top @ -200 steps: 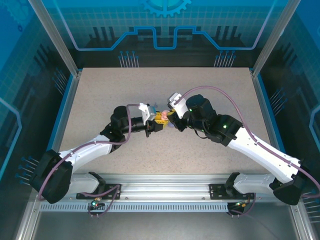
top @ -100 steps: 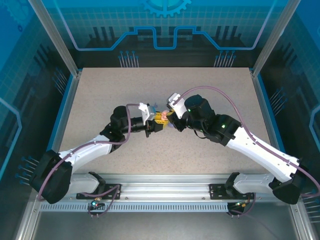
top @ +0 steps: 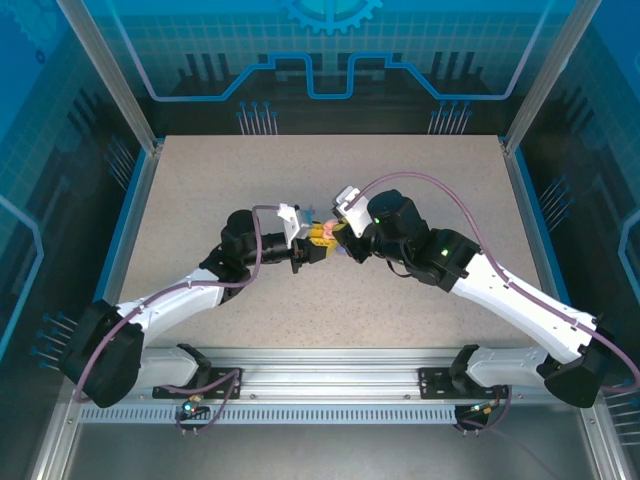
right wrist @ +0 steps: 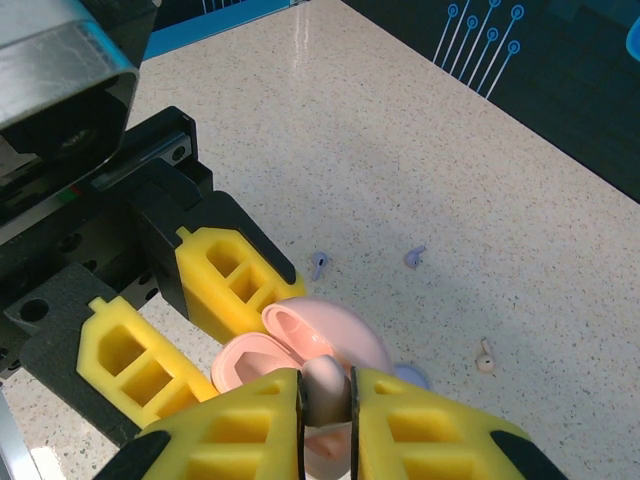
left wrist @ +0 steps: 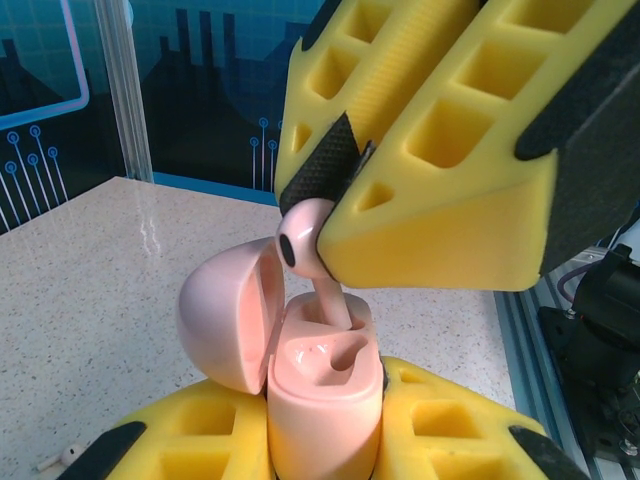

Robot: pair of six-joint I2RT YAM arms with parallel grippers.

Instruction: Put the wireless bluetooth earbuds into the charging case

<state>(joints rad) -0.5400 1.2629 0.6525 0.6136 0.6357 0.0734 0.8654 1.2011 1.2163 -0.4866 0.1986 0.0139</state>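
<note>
My left gripper is shut on a pale pink charging case, held upright with its round lid swung open to the left. My right gripper is shut on a pale pink earbud by its head. In the left wrist view that earbud hangs under the right gripper's yellow fingers, its stem tip reaching into the case's far socket; the near socket is empty. From above, both grippers meet at the table's middle.
Two lilac earbuds and one pale pink earbud lie loose on the speckled table beyond the case. A lilac case peeks out beside the pink lid. Glass walls and metal posts fence the table.
The right arm has stayed almost still at the case. Both grips are unchanged.
</note>
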